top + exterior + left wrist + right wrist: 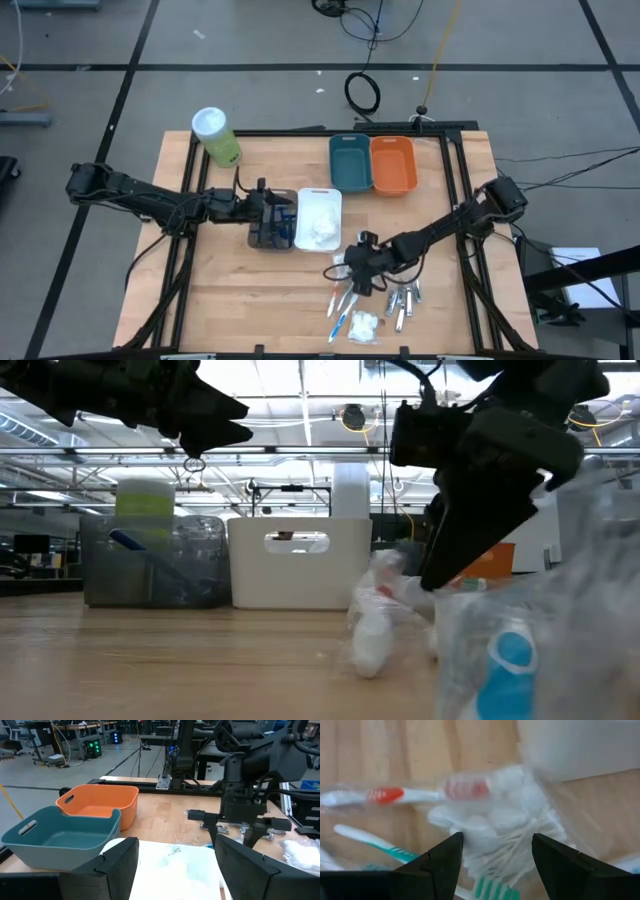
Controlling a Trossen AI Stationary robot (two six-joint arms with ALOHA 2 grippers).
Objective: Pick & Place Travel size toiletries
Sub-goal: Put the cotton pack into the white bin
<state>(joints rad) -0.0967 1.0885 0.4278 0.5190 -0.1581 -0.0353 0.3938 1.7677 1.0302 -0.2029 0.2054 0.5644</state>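
Several small travel toiletries (pixel 365 305) lie scattered on the front part of the pale wooden desk (pixel 220 290), in front of the white rectangular plastic bin (pixel 319 218): thin toothbrushes in clear wrap with red and teal markings, small silvery nail clippers, and a clear packet of white cotton pads and swabs (pixel 363 326) nearest the desk's front edge. The right end effector (pixel 350 266) hangs low over this cluster, its fingers apart. Its wrist camera looks down on another clear packet of white cotton pads and swabs (pixel 497 827), a red-handled white toothbrush (pixel 385 796) lying across it and a teal-marked toothbrush (pixel 375 842) just beside it.

The left end effector (pixel 283 213) is over the dark grey translucent bin (pixel 270 228) beside the white bin, fingers apart with nothing between them (a dark blue item shows inside that grey bin in the low view). Behind the white bin sit a teal rectangular bin (pixel 350 162) and an orange rectangular bin (pixel 393 164), touching side by side. A green canister with a white lid (pixel 216 136) stands at the desk's far left corner.
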